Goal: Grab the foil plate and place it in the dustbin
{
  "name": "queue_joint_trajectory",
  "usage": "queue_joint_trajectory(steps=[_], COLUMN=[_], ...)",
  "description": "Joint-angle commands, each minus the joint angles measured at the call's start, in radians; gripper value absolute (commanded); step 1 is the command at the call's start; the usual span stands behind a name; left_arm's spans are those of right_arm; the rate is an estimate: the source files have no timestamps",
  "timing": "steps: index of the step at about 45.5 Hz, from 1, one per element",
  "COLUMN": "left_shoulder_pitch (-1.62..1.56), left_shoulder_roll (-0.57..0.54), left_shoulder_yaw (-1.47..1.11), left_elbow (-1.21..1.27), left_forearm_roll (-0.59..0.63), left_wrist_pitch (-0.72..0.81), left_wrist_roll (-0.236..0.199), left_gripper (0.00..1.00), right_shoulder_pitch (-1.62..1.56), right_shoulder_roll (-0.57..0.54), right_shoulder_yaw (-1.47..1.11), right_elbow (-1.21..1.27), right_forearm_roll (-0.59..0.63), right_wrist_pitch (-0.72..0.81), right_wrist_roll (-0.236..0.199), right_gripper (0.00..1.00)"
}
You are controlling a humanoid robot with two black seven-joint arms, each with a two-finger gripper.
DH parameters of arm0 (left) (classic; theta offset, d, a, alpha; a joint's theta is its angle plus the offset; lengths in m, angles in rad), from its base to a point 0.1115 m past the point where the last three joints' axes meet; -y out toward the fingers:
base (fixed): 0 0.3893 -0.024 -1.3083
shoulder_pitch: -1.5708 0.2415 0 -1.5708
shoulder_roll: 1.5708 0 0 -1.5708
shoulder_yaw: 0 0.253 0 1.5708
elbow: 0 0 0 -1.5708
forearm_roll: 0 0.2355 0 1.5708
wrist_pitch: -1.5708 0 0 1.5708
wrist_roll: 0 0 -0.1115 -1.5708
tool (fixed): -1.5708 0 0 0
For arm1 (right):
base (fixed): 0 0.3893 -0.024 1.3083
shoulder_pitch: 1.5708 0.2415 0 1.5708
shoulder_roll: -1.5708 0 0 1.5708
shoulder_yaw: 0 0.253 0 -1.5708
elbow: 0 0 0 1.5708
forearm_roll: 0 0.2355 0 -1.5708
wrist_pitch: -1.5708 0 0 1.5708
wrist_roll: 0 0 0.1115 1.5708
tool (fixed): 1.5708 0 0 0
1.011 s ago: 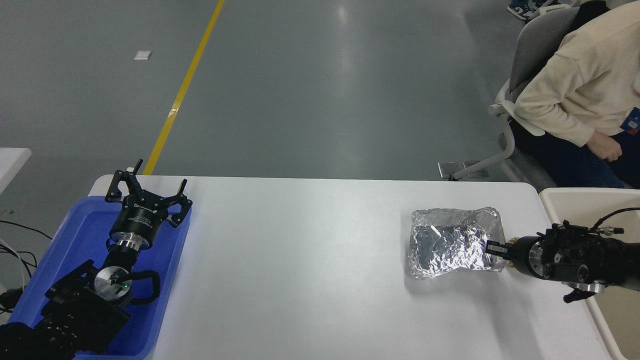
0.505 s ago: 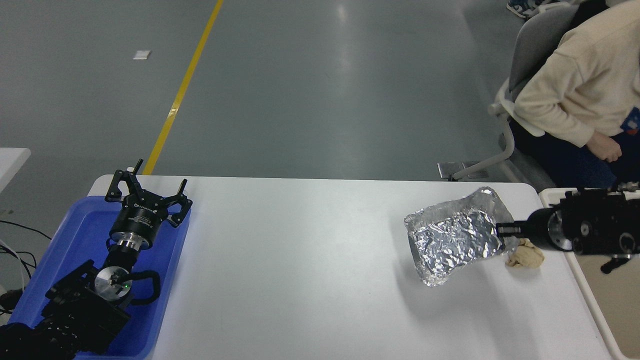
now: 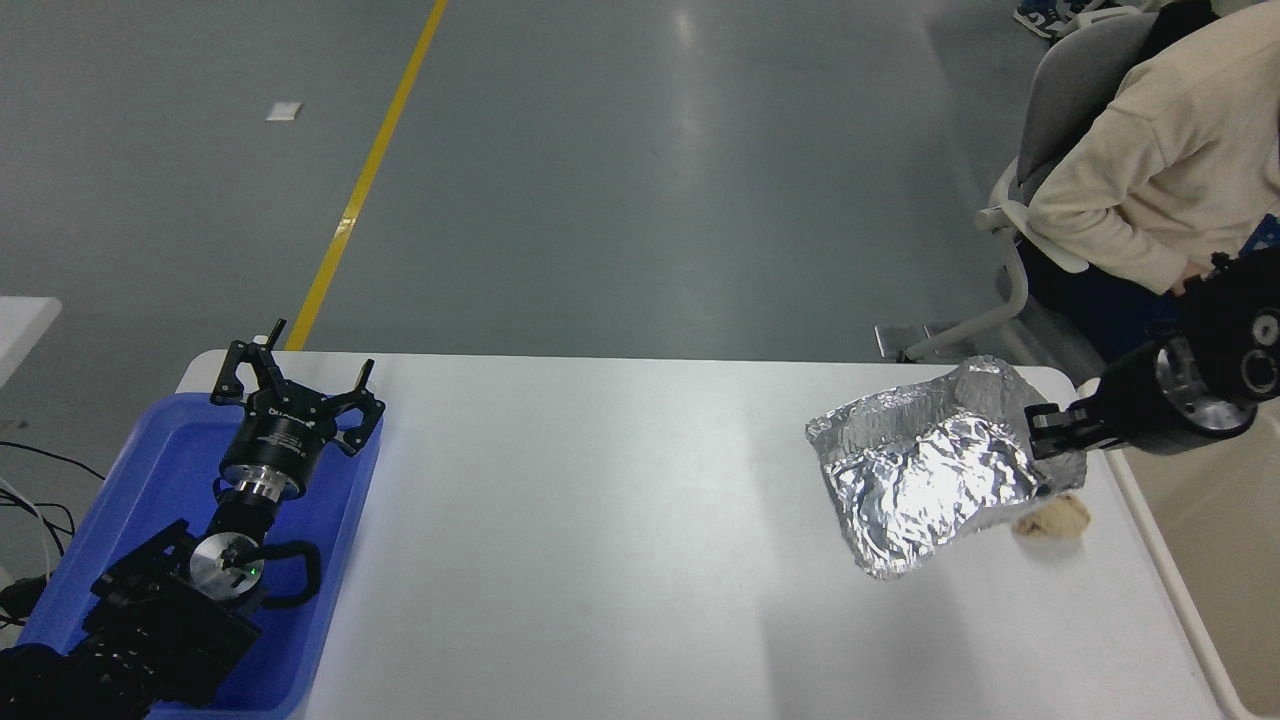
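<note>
Right tool (image 3: pixel 1045 432) pinching crinkled, shiny foil plate (image 3: pixel 925 485), tilted

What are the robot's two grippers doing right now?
Left gripper: open, holding nothing, over the blue tray.
Right gripper: shut on the foil plate.

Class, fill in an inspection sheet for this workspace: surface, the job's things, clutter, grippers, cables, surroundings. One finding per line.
Surface: white table, bare across the middle.
Job's things: foil plate lifted and tilted, held at its right edge; dustbin at the table's right end, only partly in view.
Clutter: tan paper wad on the table beside the plate; blue tray at the left.
Grippers: right gripper shut on the plate; left gripper parked over the blue tray, jaws open.
Cables: black cables off the table's left edge.
Surroundings: grey floor with a yellow line; a seated person at the far right.
</note>
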Motion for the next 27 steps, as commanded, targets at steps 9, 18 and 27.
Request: queue_joint_trajectory(steps=[9,18,27], left_shoulder_pitch=[0.0,0.0,0.0], left_shoulder_roll=[0.0,0.0,0.0], left_shoulder_yaw=[0.0,0.0,0.0], left_elbow=[0.0,0.0,0.0], left_forearm_roll=[0.0,0.0,0.0], left_wrist_pitch=[0.0,0.0,0.0], left_wrist_roll=[0.0,0.0,0.0], left_gripper=[1.0,1.0,1.0], right_shoulder_pitch=[0.411,0.435,0.412], right_shoulder_roll=[-0.055,-0.056,-0.062], right_shoulder_yaw=[-0.072,-0.095,-0.137], right_elbow=[0.016,0.016,-0.001], right_forearm_roll=[0.04,0.046,0.057], right_wrist_pitch=[0.268,0.268,0.268], right_wrist_roll=[0.0,0.0,0.0], right_gripper=[0.0,0.0,0.0])
